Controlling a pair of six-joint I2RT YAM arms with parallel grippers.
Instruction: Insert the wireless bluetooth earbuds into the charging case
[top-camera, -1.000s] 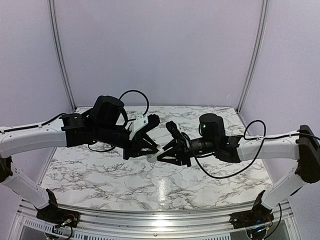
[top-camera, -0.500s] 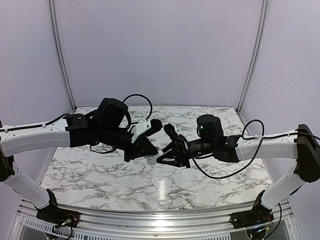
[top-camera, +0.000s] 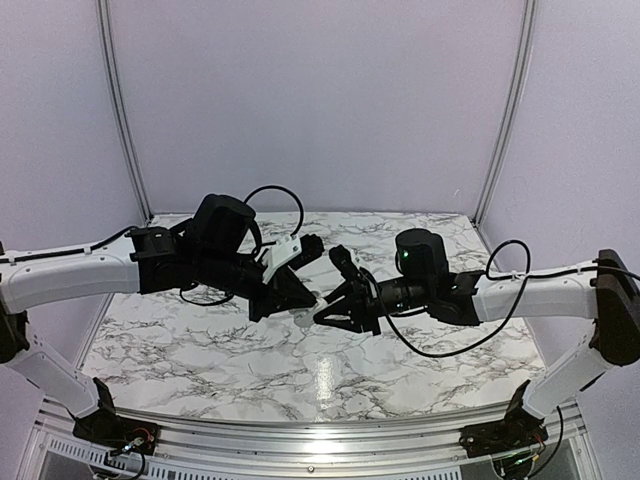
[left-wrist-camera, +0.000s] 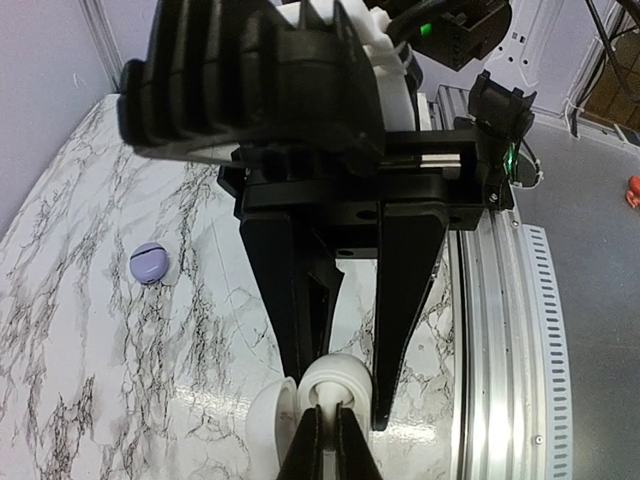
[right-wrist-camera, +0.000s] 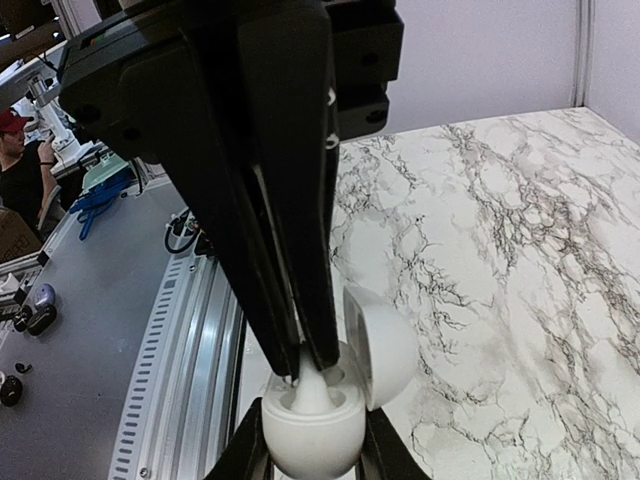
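White plastic marks the task's things: a charging case (right-wrist-camera: 312, 440), with its lid (right-wrist-camera: 382, 350) hinged open toward the right, sits at the bottom centre of the right wrist view. It is pinched from both sides by the right gripper (right-wrist-camera: 316, 452) and held in the air above the marble table (top-camera: 200, 350). 1 white earbud (right-wrist-camera: 312, 393) is seen standing in the case's well, not quite sunk level with the rim. The left gripper (left-wrist-camera: 325, 418) reaches in from the upper left of that view with its 2 fingers pressed together, their tips resting on the top of the earbud. Whether a sliver of it is nipped between them cannot be told. In the top view both arms are seen meeting at the centre of the frame. A small lilac round piece (left-wrist-camera: 150, 263) lies on the marble at the left of the left wrist view, well apart from the case; it is too small to tell whether it is a bud or a case. The step in hand is judged to be the seating of this earbud. A gentle push straight down into the well appears to be called for next, with the case kept steady, and then a straight withdrawal so that the earbud is not tipped out.
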